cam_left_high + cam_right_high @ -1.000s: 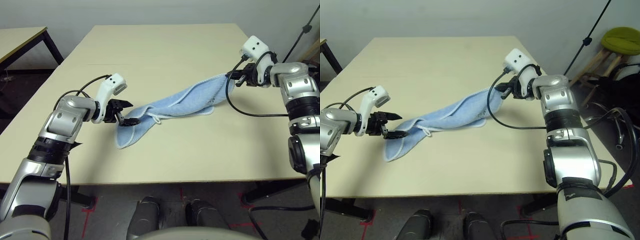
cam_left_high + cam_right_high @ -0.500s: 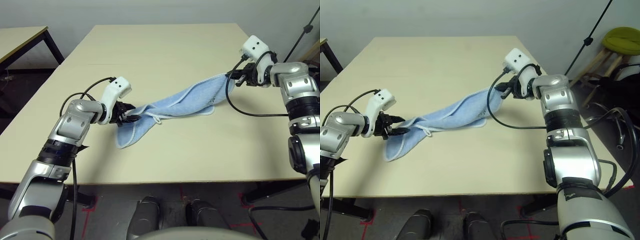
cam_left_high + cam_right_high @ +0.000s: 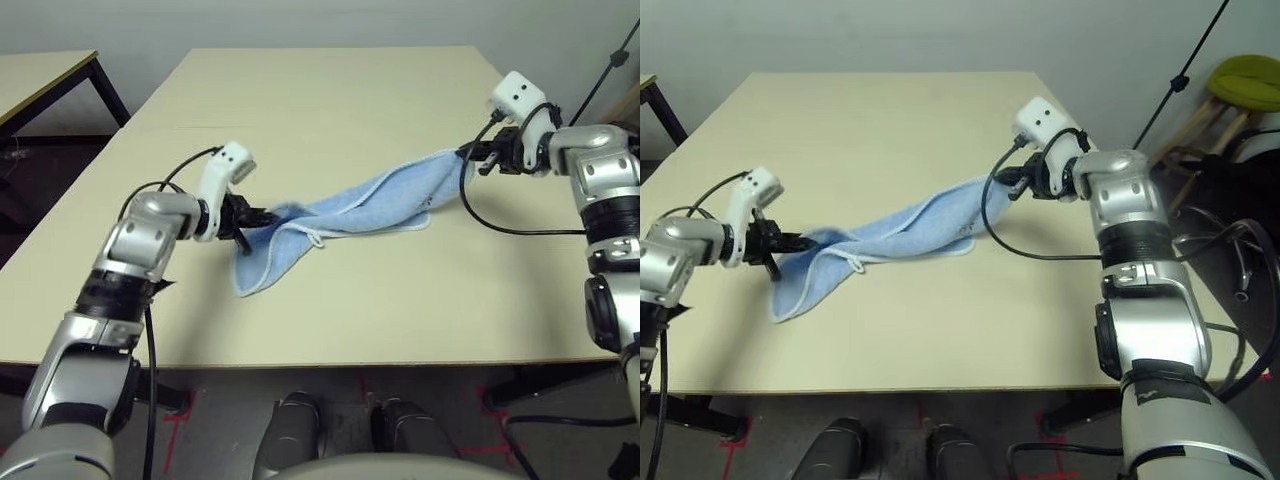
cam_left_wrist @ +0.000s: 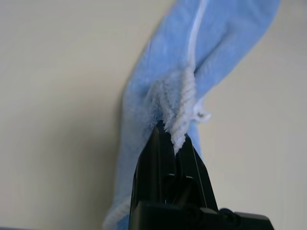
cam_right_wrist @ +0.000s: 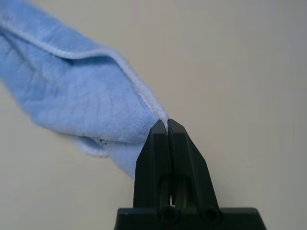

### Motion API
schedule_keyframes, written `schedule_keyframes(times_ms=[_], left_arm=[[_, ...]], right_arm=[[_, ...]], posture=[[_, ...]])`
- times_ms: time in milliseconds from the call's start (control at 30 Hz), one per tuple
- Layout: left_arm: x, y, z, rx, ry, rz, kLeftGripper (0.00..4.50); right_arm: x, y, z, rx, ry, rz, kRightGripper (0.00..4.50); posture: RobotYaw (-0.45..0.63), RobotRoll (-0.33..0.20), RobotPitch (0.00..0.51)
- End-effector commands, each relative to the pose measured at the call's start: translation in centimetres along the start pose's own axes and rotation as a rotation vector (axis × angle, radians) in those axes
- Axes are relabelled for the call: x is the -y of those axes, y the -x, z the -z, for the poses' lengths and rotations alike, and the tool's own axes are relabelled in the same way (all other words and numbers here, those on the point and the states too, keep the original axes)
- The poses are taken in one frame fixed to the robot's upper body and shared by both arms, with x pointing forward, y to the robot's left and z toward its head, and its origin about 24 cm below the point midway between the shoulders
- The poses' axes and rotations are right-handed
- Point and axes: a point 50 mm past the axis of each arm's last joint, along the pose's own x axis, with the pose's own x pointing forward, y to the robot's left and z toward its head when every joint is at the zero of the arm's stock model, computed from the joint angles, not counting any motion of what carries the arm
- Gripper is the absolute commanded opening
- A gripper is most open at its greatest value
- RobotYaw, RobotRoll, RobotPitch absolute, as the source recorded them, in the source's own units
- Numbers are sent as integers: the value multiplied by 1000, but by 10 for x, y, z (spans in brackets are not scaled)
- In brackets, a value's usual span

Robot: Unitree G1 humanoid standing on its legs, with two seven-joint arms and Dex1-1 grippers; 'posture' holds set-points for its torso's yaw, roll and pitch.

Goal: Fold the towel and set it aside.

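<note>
The towel (image 3: 350, 208) is held up bunched in a long diagonal rope above the middle of the surface (image 3: 330, 100), running from centre-left up toward the right edge. The left gripper (image 3: 252, 216) has its fingers pinched on the towel's lower-left edge; the right gripper (image 3: 478, 158) has its fingers clamped on the upper-right corner. The cloth looks soft, light and floppy, so it will likely sag; hemmed corners seem the surest hold.

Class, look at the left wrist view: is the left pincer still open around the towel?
No, the left pincer has shut on a bunched fold of the towel.
</note>
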Motion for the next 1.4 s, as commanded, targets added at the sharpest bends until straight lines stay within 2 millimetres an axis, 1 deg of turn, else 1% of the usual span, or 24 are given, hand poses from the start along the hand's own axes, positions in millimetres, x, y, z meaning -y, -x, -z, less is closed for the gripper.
schedule_keyframes(times_ms=[33,67,167,233,267,300,333,433,500,567,633,733,800,833,900,967,1133,1300,1400], left_arm=[[-28,7,-25,96,-44,-135,39],[-35,8,-33,120,-57,-173,39],[-55,18,-62,240,-103,-323,39],[-66,34,-90,377,-141,-449,39],[-69,42,-101,432,-158,-480,39],[-71,48,-108,470,-169,-501,39],[-72,54,-112,492,-178,-509,39],[-70,60,-113,498,-204,-455,39],[-64,57,-95,433,-209,-362,39],[-56,51,-68,355,-173,-281,39],[-48,48,-51,321,-137,-246,39],[-30,38,-4,222,-34,-182,39],[-19,35,16,180,30,-154,39],[-15,35,25,158,56,-144,39],[-5,34,42,109,80,-121,39],[2,36,51,85,115,-102,39],[7,52,58,45,172,-70,39],[10,71,65,-18,194,-42,39],[12,78,69,-58,198,-28,39]], right_arm=[[17,-4,-13,45,65,165,0],[22,-4,-19,76,74,222,0],[38,4,-49,221,69,413,0],[50,20,-79,381,65,564,0],[53,28,-92,465,50,601,0],[55,35,-101,533,33,619,0],[57,40,-106,575,11,610,0],[55,43,-105,604,-16,512,0],[44,33,-80,539,-19,288,0],[26,24,-42,436,-31,94,0],[15,22,-21,377,-61,23,0],[-18,16,32,230,-130,-92,0],[-36,13,53,159,-165,-133,0],[-42,12,61,135,-177,-146,0],[-51,11,72,105,-214,-152,0],[-55,12,77,87,-232,-157,0],[-56,16,80,54,-242,-196,0],[-66,28,83,0,-241,-306,0],[-72,35,86,-32,-249,-351,0]], posture=[[119,0,64],[119,0,64],[127,0,64],[131,0,66],[131,0,66],[131,0,66],[134,0,68],[135,0,69],[132,0,78],[127,0,82],[121,0,86],[119,0,94],[118,0,99],[118,0,99],[118,0,99],[118,0,99],[122,0,98],[126,0,105],[125,0,110]])
